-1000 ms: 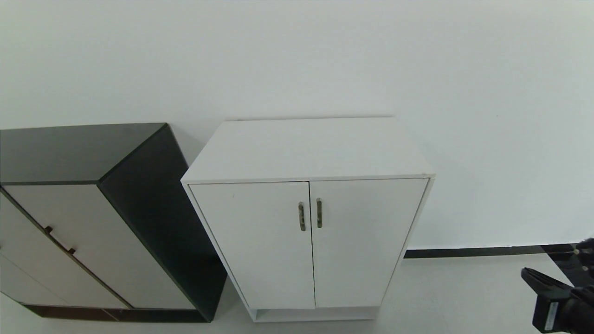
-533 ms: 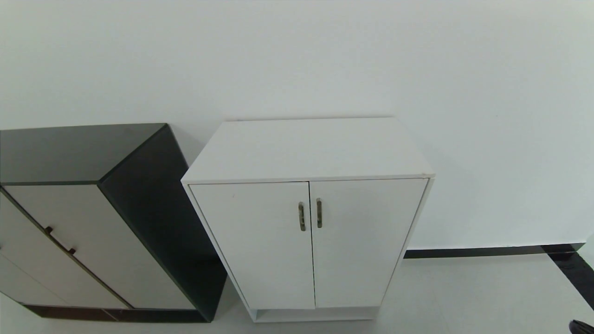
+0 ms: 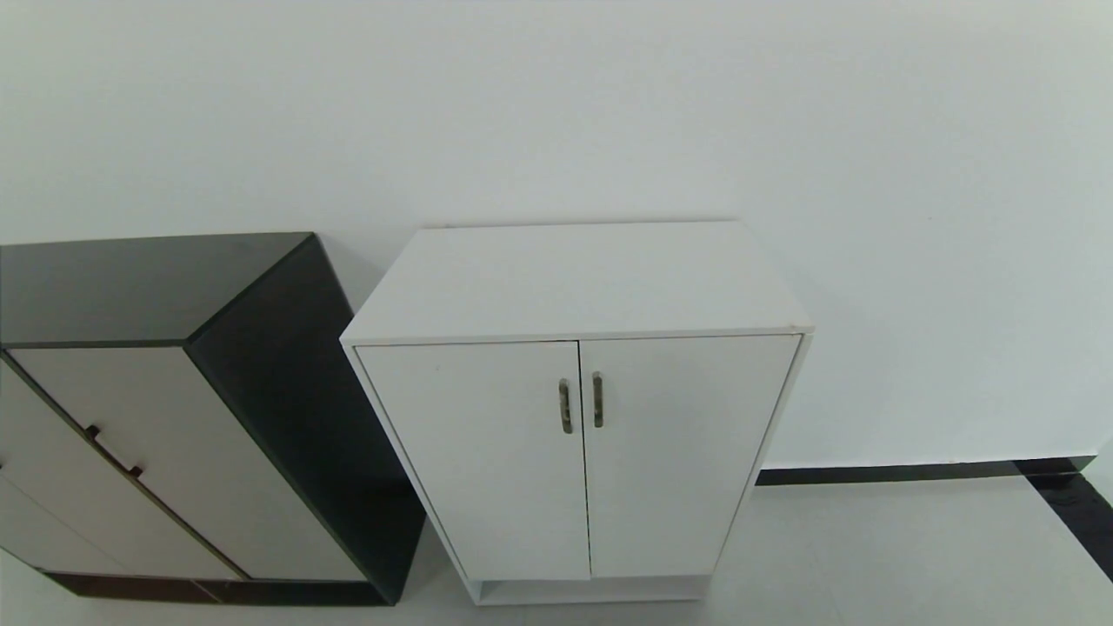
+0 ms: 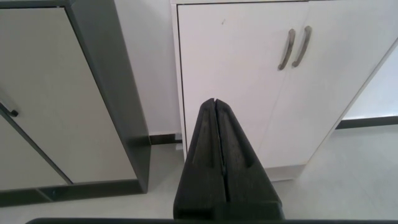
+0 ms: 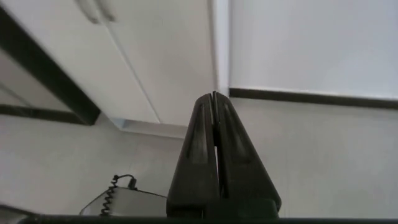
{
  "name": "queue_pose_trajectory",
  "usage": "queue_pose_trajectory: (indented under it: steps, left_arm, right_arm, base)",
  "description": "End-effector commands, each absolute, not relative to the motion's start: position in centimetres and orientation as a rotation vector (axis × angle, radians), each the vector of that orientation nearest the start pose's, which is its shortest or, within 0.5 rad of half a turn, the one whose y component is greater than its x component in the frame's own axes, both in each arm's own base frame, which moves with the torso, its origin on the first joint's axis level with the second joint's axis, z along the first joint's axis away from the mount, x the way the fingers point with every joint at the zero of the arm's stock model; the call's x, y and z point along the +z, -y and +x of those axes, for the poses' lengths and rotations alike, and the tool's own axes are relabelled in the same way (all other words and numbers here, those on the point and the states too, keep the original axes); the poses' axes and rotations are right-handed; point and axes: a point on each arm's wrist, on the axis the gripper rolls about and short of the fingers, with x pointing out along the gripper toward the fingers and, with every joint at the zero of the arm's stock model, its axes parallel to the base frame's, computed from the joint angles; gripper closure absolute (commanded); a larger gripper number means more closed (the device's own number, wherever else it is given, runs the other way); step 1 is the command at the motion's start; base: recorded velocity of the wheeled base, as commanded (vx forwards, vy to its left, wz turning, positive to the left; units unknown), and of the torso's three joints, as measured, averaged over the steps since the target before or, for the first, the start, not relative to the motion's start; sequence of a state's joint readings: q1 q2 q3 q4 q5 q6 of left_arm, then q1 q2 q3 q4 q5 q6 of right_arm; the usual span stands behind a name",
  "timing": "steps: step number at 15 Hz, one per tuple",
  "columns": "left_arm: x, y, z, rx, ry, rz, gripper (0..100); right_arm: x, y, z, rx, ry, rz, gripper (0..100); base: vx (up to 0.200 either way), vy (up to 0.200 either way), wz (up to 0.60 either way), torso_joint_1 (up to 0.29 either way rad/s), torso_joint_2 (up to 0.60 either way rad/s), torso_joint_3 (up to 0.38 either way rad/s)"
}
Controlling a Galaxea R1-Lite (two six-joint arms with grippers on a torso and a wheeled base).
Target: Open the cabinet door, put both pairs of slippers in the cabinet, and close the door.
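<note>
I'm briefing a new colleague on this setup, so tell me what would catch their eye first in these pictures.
The white cabinet stands in the middle against the pale wall, both doors shut, its two handles side by side at the centre seam. A dark cabinet with pale fronts stands close on its left. In the wrist views, the left tool and the right tool are shut and hold nothing.

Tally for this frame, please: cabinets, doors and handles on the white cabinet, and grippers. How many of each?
Cabinets: 2 (white cabinet, dark cabinet)
Doors on the white cabinet: 2 (left door, right door), both shut
Handles on those doors: 2 (left handle, right handle)
Grippers: 2 (left gripper, right gripper), both shut
Total: 8
</note>
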State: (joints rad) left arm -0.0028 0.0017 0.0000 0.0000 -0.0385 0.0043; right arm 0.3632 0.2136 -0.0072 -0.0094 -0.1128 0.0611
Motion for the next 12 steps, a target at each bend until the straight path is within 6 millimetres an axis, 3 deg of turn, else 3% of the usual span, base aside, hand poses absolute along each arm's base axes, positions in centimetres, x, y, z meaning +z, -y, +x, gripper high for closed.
queue_pose_trajectory:
  steps: [1,5,9,12]
  left_arm:
    - [7.6,0.1,-2.3,-0.041,-0.003,0.005,100]
    - [7.6,0.1,-2.3,-0.041,-0.003,0.003,100]
    - [7.6,0.1,-2.3,-0.041,-0.003,0.003,100]
    - [7.6,0.1,-2.3,-0.041,-0.003,0.003,100]
  right_arm:
    - [7.9,0.4,-1.0,0.312,-0.151,-0.042,100]
    - [7.9,0.1,-0.3,0.317,-0.251,-0.051,100]
    - [7.8,0.2,-1.3,0.085,-0.129,-0.039,100]
    - [7.8,0.2,-1.6,0.054,-0.094,-0.035,100]
  base:
    - [0.0,0.0,0.0,0.0,0.0,0.0]
    - [0.0,0.0,0.0,0.0,0.0,0.0]
    - [0.0,0.0,0.0,0.0,0.0,0.0]
    - [0.0,0.0,0.0,0.0,0.0,0.0]
